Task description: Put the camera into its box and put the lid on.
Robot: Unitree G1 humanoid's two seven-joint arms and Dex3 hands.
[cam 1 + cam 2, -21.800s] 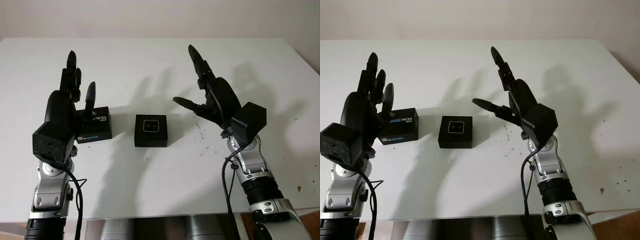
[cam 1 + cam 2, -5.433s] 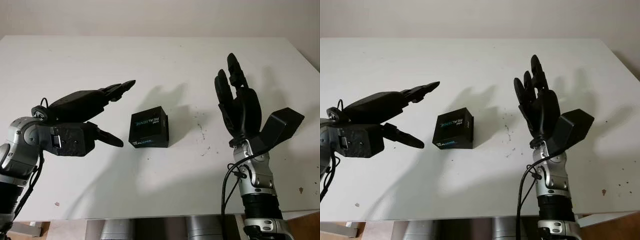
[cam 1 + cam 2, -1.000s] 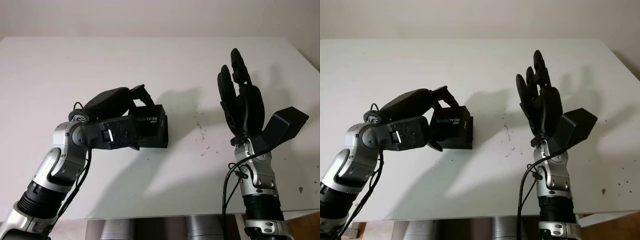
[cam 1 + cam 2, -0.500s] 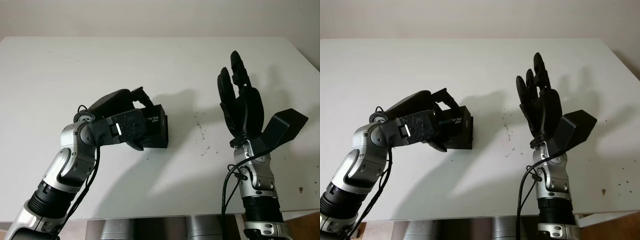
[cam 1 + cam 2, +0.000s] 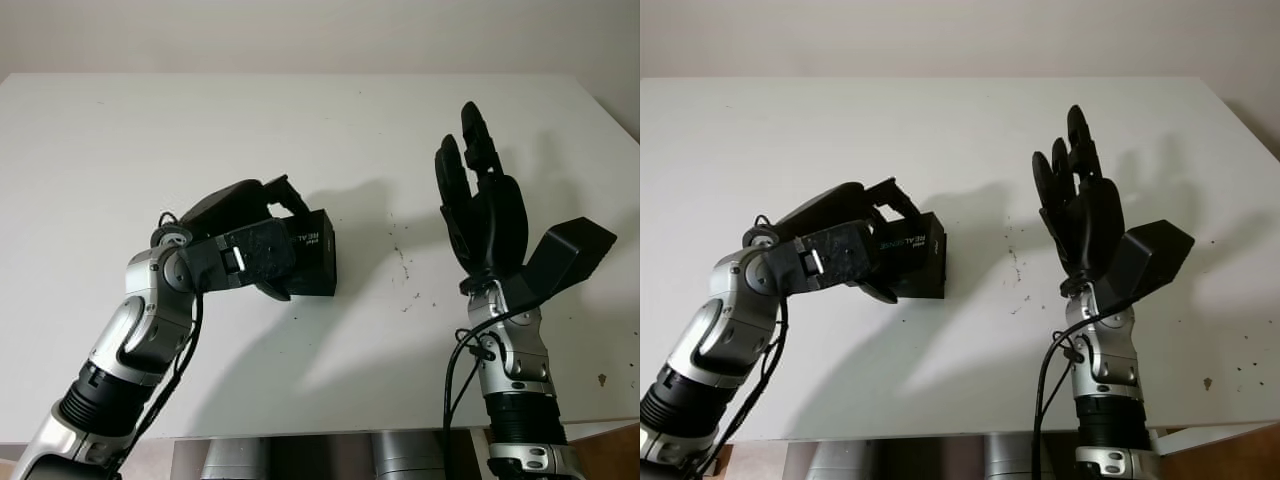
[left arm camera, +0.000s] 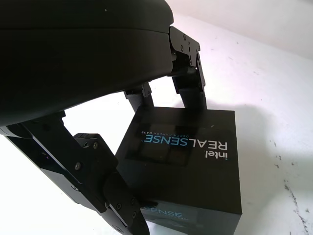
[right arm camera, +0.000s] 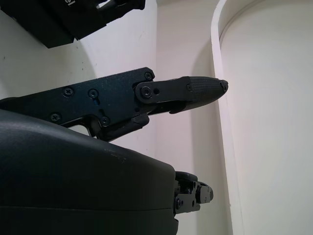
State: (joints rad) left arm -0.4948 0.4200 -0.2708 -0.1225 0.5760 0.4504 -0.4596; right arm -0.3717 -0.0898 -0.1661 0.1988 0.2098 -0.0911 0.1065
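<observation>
A black box [image 5: 312, 262] with its lid on stands mid-table; the lid reads "intel REALSENSE" [image 6: 186, 161]. The inside of the box is hidden. My left hand [image 5: 272, 245] comes in from the left and is curled around the box. Its fingers [image 6: 188, 85] hook over the lid's far edge and its thumb [image 6: 115, 196] presses the near left corner. My right hand [image 5: 482, 205] is held up above the table on the right, open, palm toward the box and well apart from it.
The white table [image 5: 300, 130] stretches wide behind and to both sides of the box. Small dark specks [image 5: 405, 272] mark the surface between the box and the right arm. The table's front edge [image 5: 330, 432] runs close below the arms.
Over the last second my left wrist has shifted slightly right and its fingers stay curled around the box. Long before, the lid lay left of the open box. The right hand has since moved to the right.
</observation>
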